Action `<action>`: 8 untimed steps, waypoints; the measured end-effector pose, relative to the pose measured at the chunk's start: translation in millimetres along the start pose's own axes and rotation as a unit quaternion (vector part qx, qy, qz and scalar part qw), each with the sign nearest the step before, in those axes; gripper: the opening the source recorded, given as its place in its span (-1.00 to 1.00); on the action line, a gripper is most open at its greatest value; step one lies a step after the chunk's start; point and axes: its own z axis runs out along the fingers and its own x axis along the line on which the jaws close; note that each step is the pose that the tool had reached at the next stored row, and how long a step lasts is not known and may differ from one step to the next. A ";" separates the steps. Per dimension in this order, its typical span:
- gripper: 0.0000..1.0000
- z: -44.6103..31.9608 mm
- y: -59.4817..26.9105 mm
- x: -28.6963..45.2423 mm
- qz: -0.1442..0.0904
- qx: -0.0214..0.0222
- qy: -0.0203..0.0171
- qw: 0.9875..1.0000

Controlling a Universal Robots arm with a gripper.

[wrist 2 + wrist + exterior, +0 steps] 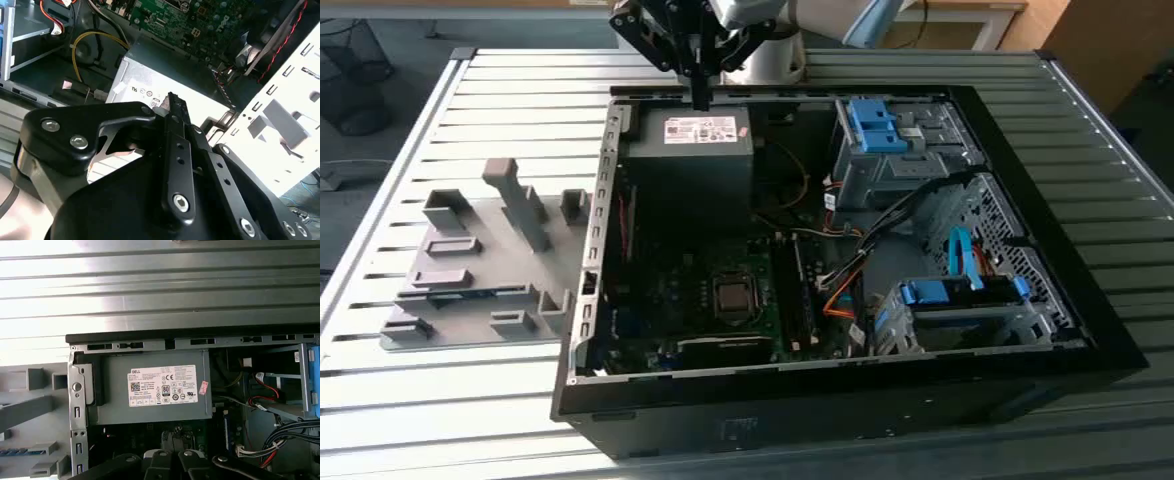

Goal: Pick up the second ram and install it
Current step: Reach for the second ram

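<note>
We see a slatted metal table (520, 90) carrying an open computer case (854, 400), with a grey holder tray (467, 300) just beside it on the exterior view's left. The gripper (700, 98) hangs over the power supply (687, 160) at the case's back edge, its claw closed together with nothing between. In the first wrist view, a thin blue strip sits in a slot of the tray. We take it for the second ram (15, 452), not yet picked up and well apart from the claw. For a clean pick we judge the claw should open wide, line up with the stick, grip it squarely and lift it straight out of the slot.
</note>
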 end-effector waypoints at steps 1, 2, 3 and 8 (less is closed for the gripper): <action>-0.80 0.0 0.0 0.0 0.000 0.000 0.000 1.000; -0.80 0.0 0.0 0.0 0.000 0.000 0.000 1.000; -0.80 0.0 0.0 0.2 0.000 0.000 0.000 1.000; -0.80 -0.1 -0.3 4.4 0.000 0.000 0.000 1.000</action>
